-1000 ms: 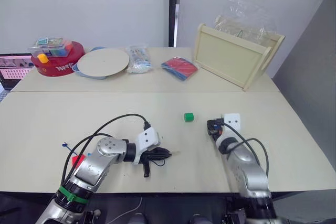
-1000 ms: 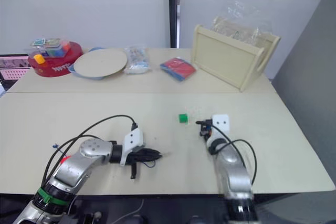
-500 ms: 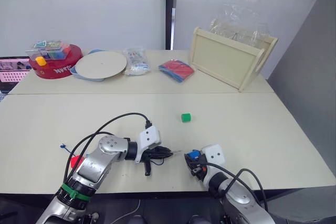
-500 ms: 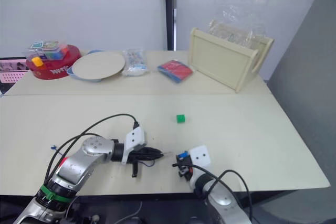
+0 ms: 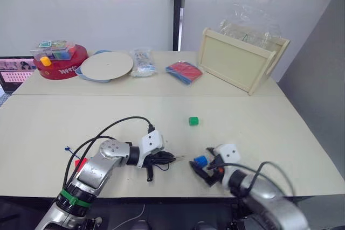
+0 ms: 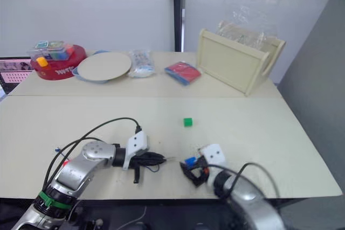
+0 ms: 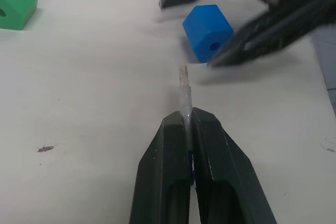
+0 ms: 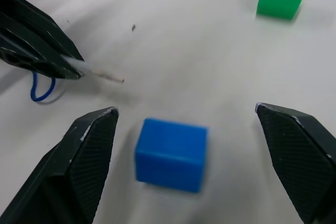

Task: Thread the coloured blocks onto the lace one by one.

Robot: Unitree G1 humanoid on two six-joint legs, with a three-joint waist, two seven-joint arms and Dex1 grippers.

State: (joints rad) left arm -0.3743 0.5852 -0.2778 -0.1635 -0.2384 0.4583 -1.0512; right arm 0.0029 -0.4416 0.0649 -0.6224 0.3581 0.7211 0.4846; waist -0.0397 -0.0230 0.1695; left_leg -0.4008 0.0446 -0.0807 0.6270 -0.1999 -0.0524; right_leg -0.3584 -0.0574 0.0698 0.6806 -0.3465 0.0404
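My left gripper is held a little above the table near the front edge, shut on the lace just behind its stiff pale tip, which points at the blue block. That block lies on the table between the wide-apart fingers of my open right gripper, touching neither finger. A green block sits farther back on the table. A red block peeks out beside my left forearm. A dark-blue end of the lace shows to the left of that arm, and a small loop of it hangs under the left fingers.
Along the back stand a red round tub with toys on top, a pale plate, a clear packet, a red and blue packet and a leaning wooden tray. Black cables arc over my left arm.
My right gripper came from beside the green block towards the front, bringing the blue block up to the lace tip, then opened and let it go. The left gripper stayed put.
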